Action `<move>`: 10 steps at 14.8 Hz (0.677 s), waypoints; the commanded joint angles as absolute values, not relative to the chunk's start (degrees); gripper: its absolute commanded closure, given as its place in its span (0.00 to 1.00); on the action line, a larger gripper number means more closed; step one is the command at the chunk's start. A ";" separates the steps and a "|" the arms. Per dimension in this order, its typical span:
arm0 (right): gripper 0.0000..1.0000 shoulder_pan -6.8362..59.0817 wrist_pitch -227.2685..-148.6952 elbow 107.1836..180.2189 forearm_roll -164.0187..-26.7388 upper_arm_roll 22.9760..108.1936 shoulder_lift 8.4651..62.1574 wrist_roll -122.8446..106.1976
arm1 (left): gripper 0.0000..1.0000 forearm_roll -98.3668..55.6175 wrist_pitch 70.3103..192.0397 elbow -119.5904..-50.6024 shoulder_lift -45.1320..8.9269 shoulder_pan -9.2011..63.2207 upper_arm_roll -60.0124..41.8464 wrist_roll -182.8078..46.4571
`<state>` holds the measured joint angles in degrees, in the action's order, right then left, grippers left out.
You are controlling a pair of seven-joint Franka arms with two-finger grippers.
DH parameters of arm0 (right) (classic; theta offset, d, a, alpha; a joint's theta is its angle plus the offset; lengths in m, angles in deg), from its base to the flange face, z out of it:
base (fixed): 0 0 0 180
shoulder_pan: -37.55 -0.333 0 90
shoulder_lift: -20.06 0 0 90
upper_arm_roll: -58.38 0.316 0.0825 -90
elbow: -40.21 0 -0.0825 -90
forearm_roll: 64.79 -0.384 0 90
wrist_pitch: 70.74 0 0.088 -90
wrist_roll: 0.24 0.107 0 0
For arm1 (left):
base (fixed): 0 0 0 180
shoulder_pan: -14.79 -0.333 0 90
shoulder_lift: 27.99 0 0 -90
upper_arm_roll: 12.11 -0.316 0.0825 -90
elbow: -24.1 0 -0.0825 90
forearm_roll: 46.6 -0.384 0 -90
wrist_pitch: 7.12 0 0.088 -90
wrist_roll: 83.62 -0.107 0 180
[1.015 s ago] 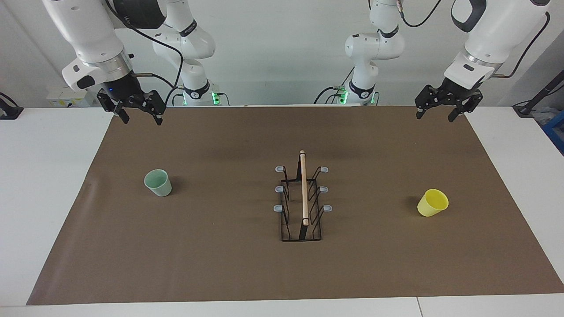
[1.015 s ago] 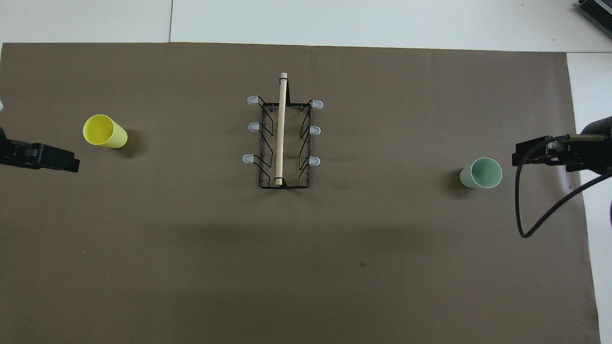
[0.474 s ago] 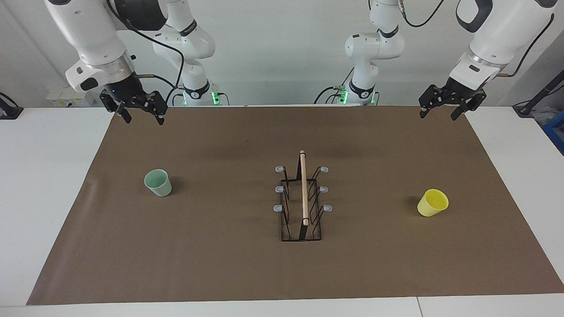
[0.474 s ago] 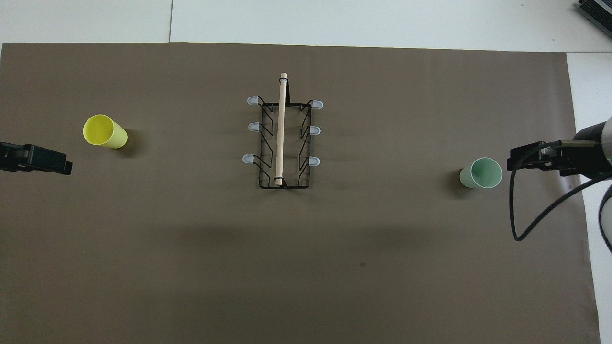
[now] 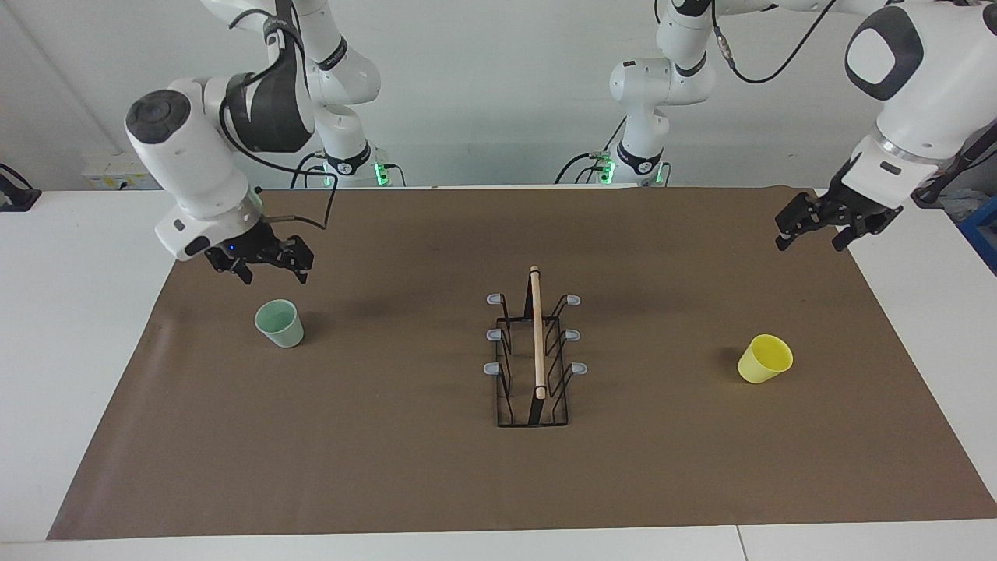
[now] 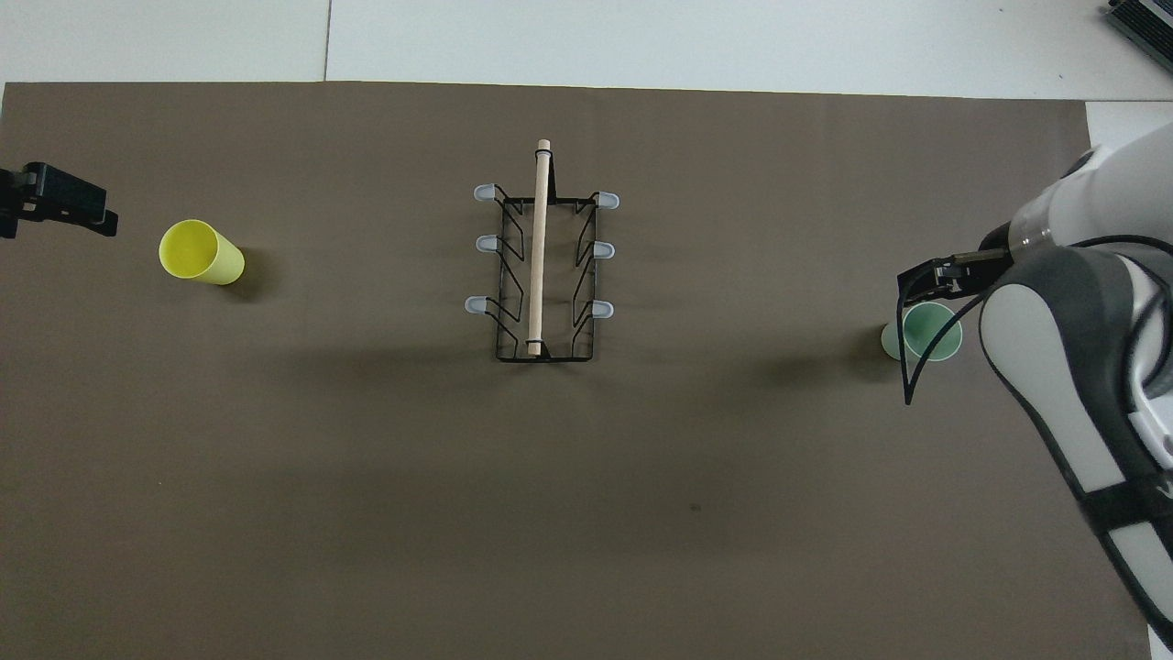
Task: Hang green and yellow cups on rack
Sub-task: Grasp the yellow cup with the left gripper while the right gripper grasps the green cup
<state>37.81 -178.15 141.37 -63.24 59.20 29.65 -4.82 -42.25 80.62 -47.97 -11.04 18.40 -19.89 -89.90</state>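
The right gripper (image 5: 269, 267) hangs in the air with its fingers spread apart and nothing in them. The green cup (image 5: 279, 323) stands on the brown mat (image 5: 389, 483) just under it, mouth up, and the two do not touch. The facing view shows that gap. In the overhead view the right gripper (image 6: 926, 280) seems to sit on the green cup (image 6: 927, 332), and the big white arm hides part of the mat there.

The rack (image 5: 534, 354) stands in the middle of the mat, well apart from both grippers. No cup hangs on it. The overhead view shows all six grey-tipped prongs of the rack (image 6: 542, 266) clearly.

The yellow cup (image 5: 765, 358) stands on the mat, below the left gripper (image 5: 810, 236) and a bit toward the rack. This gripper is up in the air, spread open and empty. The overhead view shows only the tip of the left gripper (image 6: 78, 206) at the edge, beside the yellow cup (image 6: 200, 252).
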 commanded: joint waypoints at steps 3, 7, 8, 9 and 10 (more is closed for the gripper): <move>0.00 34.48 -179.81 139.78 -50.32 60.32 36.75 -25.24 | 0.00 -38.26 81.90 -35.40 3.02 19.36 -26.07 -86.80; 0.00 30.52 -182.00 146.02 -37.75 60.32 37.46 -38.79 | 0.00 -36.85 84.89 -34.87 7.60 18.93 -27.76 -79.00; 0.00 28.78 -182.00 146.64 -34.50 60.32 38.24 -40.65 | 0.00 -33.80 85.60 -34.96 8.39 18.66 -27.84 -74.52; 0.00 27.02 -182.00 147.78 -30.90 60.32 38.43 -40.84 | 0.00 -31.51 85.08 -34.87 10.49 17.96 -28.63 -70.13; 0.00 25.43 -182.00 149.18 -27.91 60.32 38.51 -40.67 | 0.00 -30.87 84.99 -34.79 12.16 18.31 -30.29 -67.82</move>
